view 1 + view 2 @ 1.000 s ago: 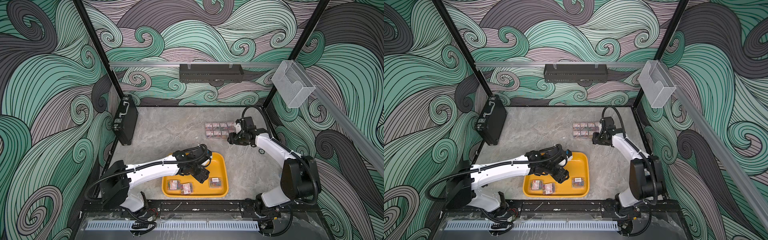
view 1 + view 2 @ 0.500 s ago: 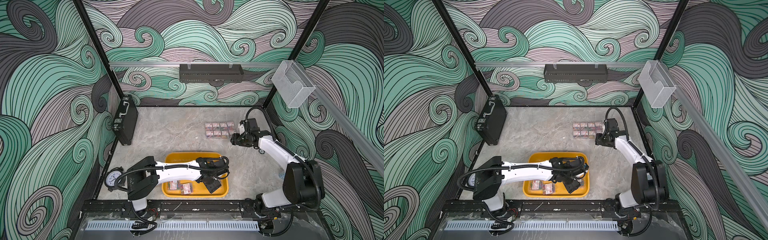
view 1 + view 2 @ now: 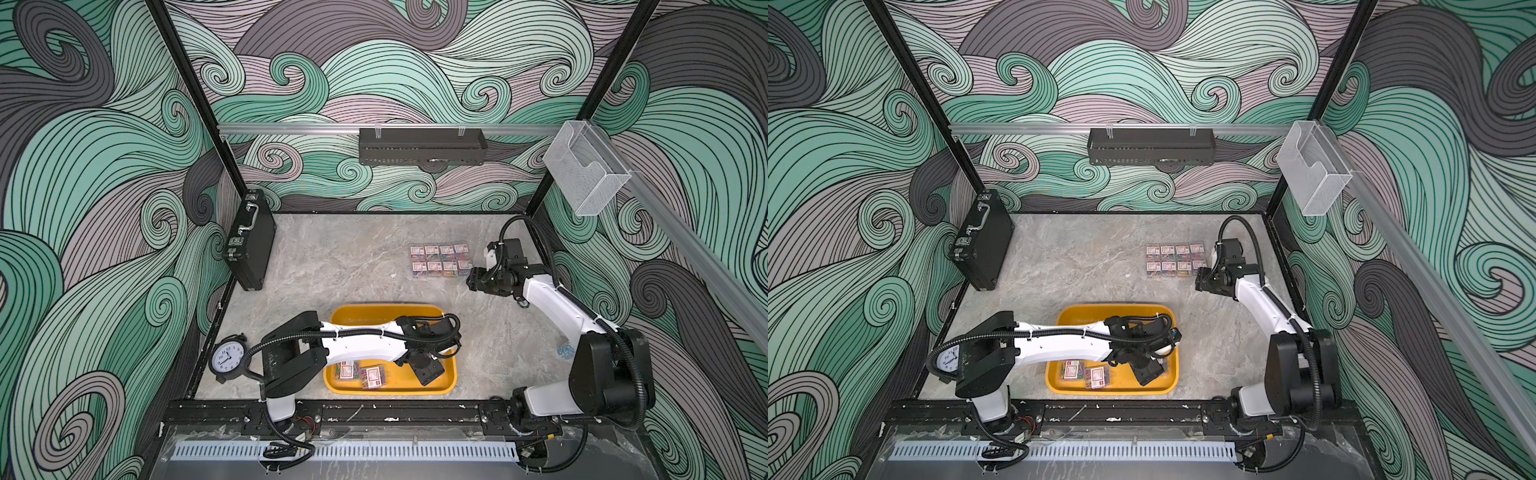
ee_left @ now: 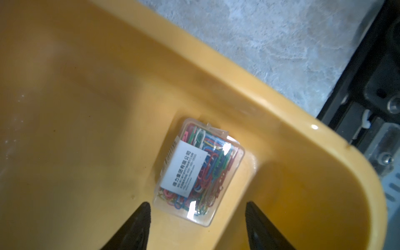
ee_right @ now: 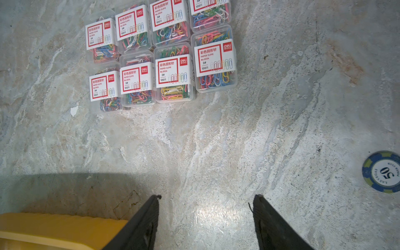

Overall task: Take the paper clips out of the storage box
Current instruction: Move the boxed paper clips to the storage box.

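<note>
The yellow storage box lies near the table's front. Two clear boxes of paper clips rest in its front left part. A third box of paper clips lies in the front right corner. My left gripper hovers open over this box, its tips either side of the near end without touching. Several more boxes of paper clips form two neat rows on the table at the back right. Just right of them, my right gripper stands open and empty over bare table.
A black briefcase leans against the left wall. A small clock stands at the front left by the left arm's base. A blue poker chip lies near the right gripper. A clear holder hangs on the right wall.
The left arm swung from the tray's middle to its front right corner, uncovering the clock. The right gripper drew back from the rows of boxes, its jaws wider apart.
</note>
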